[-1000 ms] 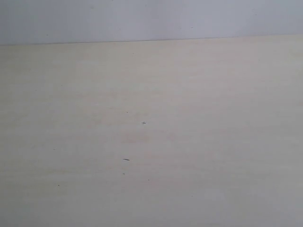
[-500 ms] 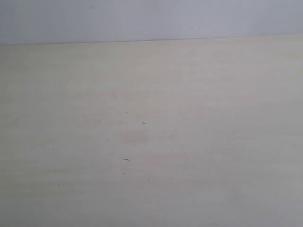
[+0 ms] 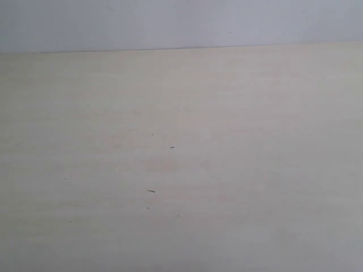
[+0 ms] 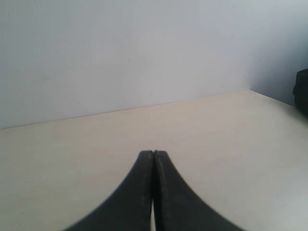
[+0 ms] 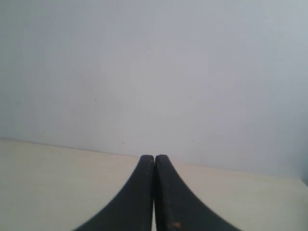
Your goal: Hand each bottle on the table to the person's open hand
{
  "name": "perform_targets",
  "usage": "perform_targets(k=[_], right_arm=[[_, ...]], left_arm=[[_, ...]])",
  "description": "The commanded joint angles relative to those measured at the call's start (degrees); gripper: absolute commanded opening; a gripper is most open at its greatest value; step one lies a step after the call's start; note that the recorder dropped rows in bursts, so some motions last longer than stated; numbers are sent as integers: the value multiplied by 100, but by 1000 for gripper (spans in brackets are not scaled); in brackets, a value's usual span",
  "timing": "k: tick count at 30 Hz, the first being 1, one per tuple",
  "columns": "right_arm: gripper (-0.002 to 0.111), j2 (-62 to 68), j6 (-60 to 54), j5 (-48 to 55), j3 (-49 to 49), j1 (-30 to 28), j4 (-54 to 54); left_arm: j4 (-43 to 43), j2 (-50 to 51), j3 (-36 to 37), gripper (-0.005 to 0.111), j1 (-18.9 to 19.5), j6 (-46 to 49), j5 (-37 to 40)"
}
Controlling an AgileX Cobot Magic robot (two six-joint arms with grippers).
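Only the right gripper has moved, lower and turning: in the exterior view the table [image 3: 238, 170] is showing the same pale surface and the same dark specks [image 3: 172, 147]. No bottle and no hand are appearing in any view, so where they are cannot be told. The left gripper [image 4: 153, 158] and right gripper [image 5: 154, 160] are hanging above the table with jaws pressed together, pinching nothing. By this evidence, no handover is proceeding.

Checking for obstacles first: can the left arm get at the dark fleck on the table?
Likely yes: nothing visible blocks the fleck on the table; the left gripper has its jaws shut.
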Motion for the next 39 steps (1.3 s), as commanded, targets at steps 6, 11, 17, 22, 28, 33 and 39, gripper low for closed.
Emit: perform_targets(k=[6,11,17,22,28,33,39], right_arm=[[0,-35,521,338,289,-39,-35],[0,-35,1592,147,537,-39,-684],[0,-35,3385,321,537,-39,-2247],[0,-35,3664,657,537,-39,-2604],[0,-35,3587,897,537,-39,-2706],[0,-35,3587,897,537,-39,-2706],[0,-35,3622,942,537,-39,-2706]], left_arm=[[-1,-34,29,0,16,19,-46],[-1,-34,29,0,16,19,-46],[-1,-34,29,0,16,19,-46],[-1,-34,29,0,16,19,-46],[-1,-34,29,0,16,19,-46],[-1,-34,29,0,16,19,-46],[-1,-34,29,0,16,19,-46]])
